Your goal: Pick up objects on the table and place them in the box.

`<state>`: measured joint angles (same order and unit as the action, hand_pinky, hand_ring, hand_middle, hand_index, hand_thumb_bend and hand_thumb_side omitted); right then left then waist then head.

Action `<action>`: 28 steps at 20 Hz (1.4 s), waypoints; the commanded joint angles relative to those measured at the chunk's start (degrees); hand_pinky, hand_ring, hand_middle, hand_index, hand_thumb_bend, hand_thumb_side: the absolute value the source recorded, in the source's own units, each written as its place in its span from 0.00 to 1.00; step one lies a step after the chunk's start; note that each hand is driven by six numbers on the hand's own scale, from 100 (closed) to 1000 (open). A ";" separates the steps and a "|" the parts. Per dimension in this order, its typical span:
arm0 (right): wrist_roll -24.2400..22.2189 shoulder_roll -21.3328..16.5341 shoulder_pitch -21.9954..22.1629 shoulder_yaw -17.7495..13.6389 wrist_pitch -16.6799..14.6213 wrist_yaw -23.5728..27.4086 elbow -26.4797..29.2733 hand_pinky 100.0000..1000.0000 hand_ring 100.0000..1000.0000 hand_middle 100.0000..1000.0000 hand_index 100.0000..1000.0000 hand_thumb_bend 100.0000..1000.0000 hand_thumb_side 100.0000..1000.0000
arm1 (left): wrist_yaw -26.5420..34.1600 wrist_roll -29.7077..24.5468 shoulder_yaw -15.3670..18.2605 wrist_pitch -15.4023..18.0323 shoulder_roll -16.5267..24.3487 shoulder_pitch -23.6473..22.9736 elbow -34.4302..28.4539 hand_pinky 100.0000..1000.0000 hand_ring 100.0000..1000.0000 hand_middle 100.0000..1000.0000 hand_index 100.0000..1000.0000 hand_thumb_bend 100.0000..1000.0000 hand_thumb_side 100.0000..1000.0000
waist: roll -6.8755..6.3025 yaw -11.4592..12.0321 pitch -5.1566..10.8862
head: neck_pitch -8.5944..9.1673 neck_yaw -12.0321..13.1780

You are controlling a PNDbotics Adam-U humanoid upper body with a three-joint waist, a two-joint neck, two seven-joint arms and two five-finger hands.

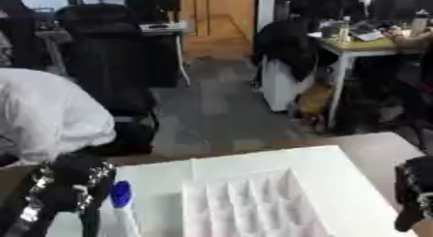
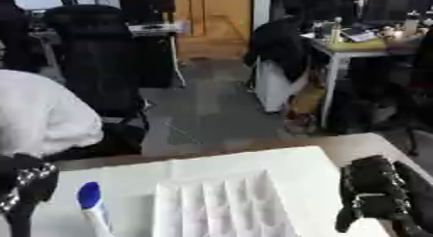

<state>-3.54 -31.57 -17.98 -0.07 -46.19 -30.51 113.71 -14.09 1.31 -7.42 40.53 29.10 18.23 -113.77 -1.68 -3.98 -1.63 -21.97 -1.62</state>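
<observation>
Standing just right of the left hand [image 1: 64, 187], a blue-capped white tube [image 2: 91, 204] beside the box [image 2: 228, 202]; right hand [image 2: 372, 192] curled, holding nothing; left grip unclear

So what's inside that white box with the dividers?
The box shows only white dividers; the visible compartments look empty. Its near end is cut off below. A blue-capped white object stands outside, to its left.

I see the box [image 2: 211, 202] lying in the middle of the table [image 2: 372, 144], near its front edge. A pen-like object [image 2: 93, 204] stands on the white surface just left of the box. My left hand [image 1: 64, 187] sits left of that object, at the lower left corner. My right hand [image 2: 372, 192] sits right of the box, near the table's right edge.
</observation>
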 commanded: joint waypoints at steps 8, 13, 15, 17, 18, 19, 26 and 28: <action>2.80 -1.55 -0.80 0.65 -0.88 0.63 0.88 0.11 0.12 0.06 0.20 0.29 0.72 | -1.78 -0.98 -0.27 0.66 1.15 0.49 -0.82 0.16 0.09 0.22 0.27 0.94 0.64 | 0.10 0.02 0.51 | 0.10 -0.49; 3.01 -1.00 -0.07 -0.44 2.40 0.87 0.88 0.17 0.22 0.09 0.28 0.29 0.68 | -1.55 -2.79 1.00 -2.45 1.19 -0.35 -0.82 0.29 0.18 0.45 0.54 0.77 0.73 | 0.16 -0.02 0.45 | -1.58 -0.69; 4.28 -0.66 0.24 -2.02 5.61 1.74 0.88 0.18 0.25 0.10 0.32 0.34 0.70 | -0.60 -4.77 1.76 -7.22 0.98 -1.56 -0.82 0.32 0.20 0.52 0.64 0.91 0.78 | 0.19 -0.23 0.39 | -3.51 -0.54; 6.28 -0.42 0.43 -3.60 9.32 1.78 0.88 0.18 0.27 0.11 0.36 0.33 0.71 | 2.49 -7.78 2.44 -13.51 0.90 -2.66 -0.82 0.36 0.24 0.60 0.71 0.93 0.77 | 0.21 -0.57 0.32 | -5.39 -0.33; 7.35 -0.32 0.49 -4.19 10.89 1.63 0.88 0.19 0.28 0.11 0.36 0.33 0.72 | 4.08 -9.45 2.79 -16.43 1.08 -3.07 -0.81 0.37 0.25 0.62 0.73 0.94 0.77 | 0.21 -0.72 0.29 | -6.03 -0.19; 8.29 -0.28 0.52 -4.54 12.14 1.35 0.88 0.19 0.28 0.12 0.38 0.32 0.73 | 5.66 -11.14 3.04 -18.73 1.45 -3.26 -0.64 0.40 0.27 0.66 0.75 0.95 0.76 | 0.19 -0.83 0.26 | -6.48 -0.06; 11.27 -0.07 0.55 -5.40 15.68 -0.53 0.88 0.19 0.30 0.14 0.39 0.31 0.75 | 13.71 -20.37 4.19 -25.49 7.61 -2.86 5.57 0.45 0.31 0.74 0.82 0.96 0.70 | -0.13 -1.38 0.15 | -8.32 0.01; 11.48 -0.03 0.50 -5.48 16.11 -0.74 0.88 0.19 0.30 0.14 0.40 0.31 0.75 | 15.35 -20.80 4.36 -25.39 9.48 -2.46 7.36 0.46 0.32 0.74 0.82 0.97 0.69 | -0.23 -1.51 0.16 | -8.62 0.09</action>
<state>7.67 -30.73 -17.00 -4.79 -30.51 -30.96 113.71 -0.01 -18.85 -4.08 15.25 35.93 15.04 -106.87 -1.97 -5.47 -1.84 -30.39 -1.55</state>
